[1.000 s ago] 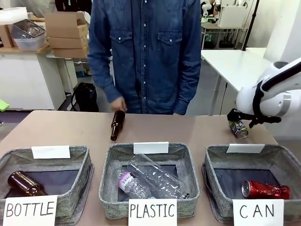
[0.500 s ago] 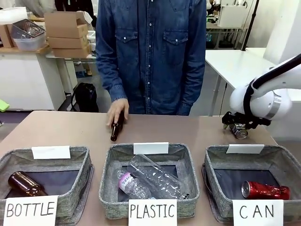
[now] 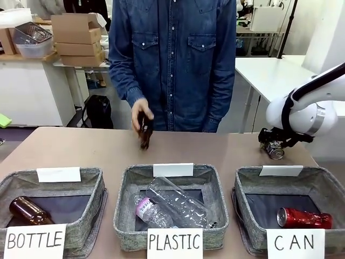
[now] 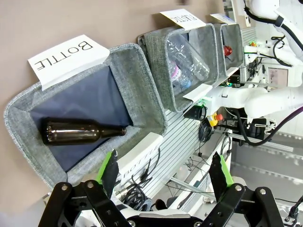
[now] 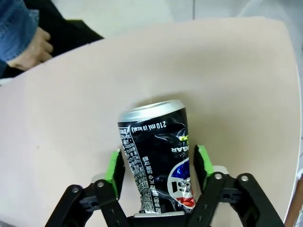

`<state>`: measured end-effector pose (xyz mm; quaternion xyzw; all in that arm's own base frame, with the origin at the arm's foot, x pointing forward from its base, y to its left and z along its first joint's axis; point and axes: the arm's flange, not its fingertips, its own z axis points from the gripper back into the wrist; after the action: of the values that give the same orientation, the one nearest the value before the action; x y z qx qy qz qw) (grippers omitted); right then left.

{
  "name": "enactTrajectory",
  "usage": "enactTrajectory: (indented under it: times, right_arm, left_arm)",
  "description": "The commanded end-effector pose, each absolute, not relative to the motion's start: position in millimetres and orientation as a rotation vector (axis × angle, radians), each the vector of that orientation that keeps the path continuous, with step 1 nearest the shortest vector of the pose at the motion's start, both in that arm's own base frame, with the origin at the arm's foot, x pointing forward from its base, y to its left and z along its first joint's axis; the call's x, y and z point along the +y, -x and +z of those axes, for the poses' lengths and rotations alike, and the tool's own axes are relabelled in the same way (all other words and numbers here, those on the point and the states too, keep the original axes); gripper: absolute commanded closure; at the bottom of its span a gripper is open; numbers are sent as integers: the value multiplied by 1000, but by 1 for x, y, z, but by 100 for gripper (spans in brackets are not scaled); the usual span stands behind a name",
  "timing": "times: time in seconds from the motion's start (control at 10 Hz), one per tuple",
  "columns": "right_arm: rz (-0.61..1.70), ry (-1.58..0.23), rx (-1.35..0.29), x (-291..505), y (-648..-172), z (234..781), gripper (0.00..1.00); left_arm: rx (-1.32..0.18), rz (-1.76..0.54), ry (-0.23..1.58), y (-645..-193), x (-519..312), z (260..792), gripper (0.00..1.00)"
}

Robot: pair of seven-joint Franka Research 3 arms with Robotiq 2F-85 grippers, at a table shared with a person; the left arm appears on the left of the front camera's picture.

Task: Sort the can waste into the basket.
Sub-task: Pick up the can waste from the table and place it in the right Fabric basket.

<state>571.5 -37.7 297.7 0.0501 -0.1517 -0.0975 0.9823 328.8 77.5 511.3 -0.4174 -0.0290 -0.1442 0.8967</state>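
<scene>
A dark grey-black can lies on its side on the table at the far right, behind the CAN basket. My right gripper stands over it with a green pad pressed on each side, shut on the can. From the front, the right gripper is low on the tabletop. A red can lies inside the CAN basket. My left gripper hangs open with nothing between its fingers, above the near corner of the BOTTLE basket.
The person's hand holds a brown bottle above the far middle of the table. The BOTTLE basket holds a brown bottle. The PLASTIC basket holds clear plastic bottles.
My right gripper's fingers have come together onto the dark can after settling over it. The person's hand has lifted the brown bottle off the table.
</scene>
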Motion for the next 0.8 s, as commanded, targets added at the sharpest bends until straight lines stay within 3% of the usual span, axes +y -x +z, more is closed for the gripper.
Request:
enactTrajectory:
  times: [0.0,0.1,0.2,0.4,0.7]
  right_arm:
    - [-172,-93,-299,-40,-568,303,100]
    - [-174,-88,-301,-41,-567,305,100]
    - [-179,-86,-300,-42,-565,305,84]
    - [-187,-87,-297,-45,-562,304,100]
    - [-185,-101,-270,-48,-561,302,100]
  left_arm:
    - [-67,-312,859,-328,80,510,0]
    - [-67,-312,859,-328,80,510,0]
    - [-67,-312,859,-328,80,510,0]
    - [-67,-312,859,-328,80,510,0]
    - [-67,-312,859,-328,80,510,0]
